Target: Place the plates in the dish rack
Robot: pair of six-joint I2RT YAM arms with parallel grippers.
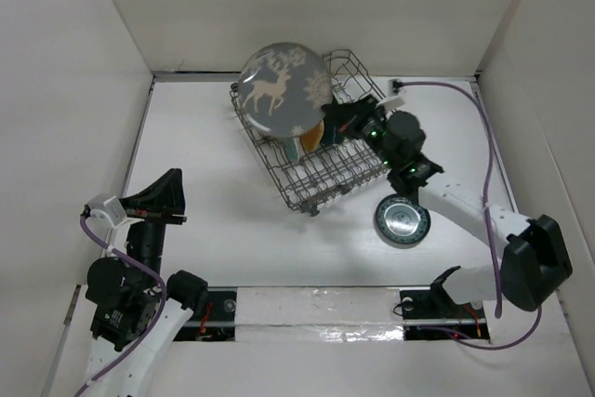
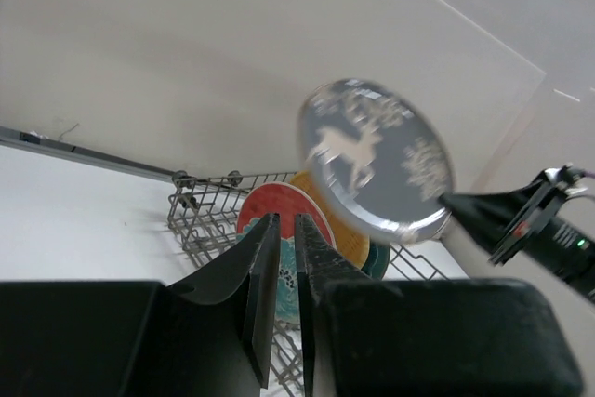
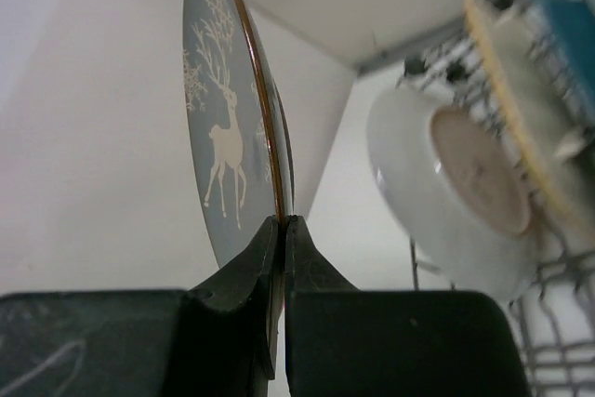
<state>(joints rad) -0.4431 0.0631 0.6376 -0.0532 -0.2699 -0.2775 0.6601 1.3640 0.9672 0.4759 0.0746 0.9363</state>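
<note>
R claw [image 3: 282,222] clamped on the rim of the grey deer plate [image 1: 284,90] above the dish rack [image 1: 321,185] — next, I'd say, lower it edge-down btwn free tines — L claw [image 2: 286,230] barely apart, empty.

Deer plate [image 1: 284,90]: grey face, white stag and white sprig motifs, thin gold-brown line at the rim. Red plate [image 2: 277,213]: red, with teal patterning on its lower part. Yellow plate [image 2: 351,246]: orange-yellow. Pale plate [image 3: 465,188]: off-white underside, beige foot ring. Small plate [image 1: 403,220]: dark teal rim, concentric rings, silvery centre. Dish rack [image 1: 321,178]: grey wire throughout. Table [image 1: 214,230]: plain white. Left gripper [image 2: 286,225] and right gripper [image 3: 282,222]: black. Cable [image 1: 487,174]: purple.
</note>
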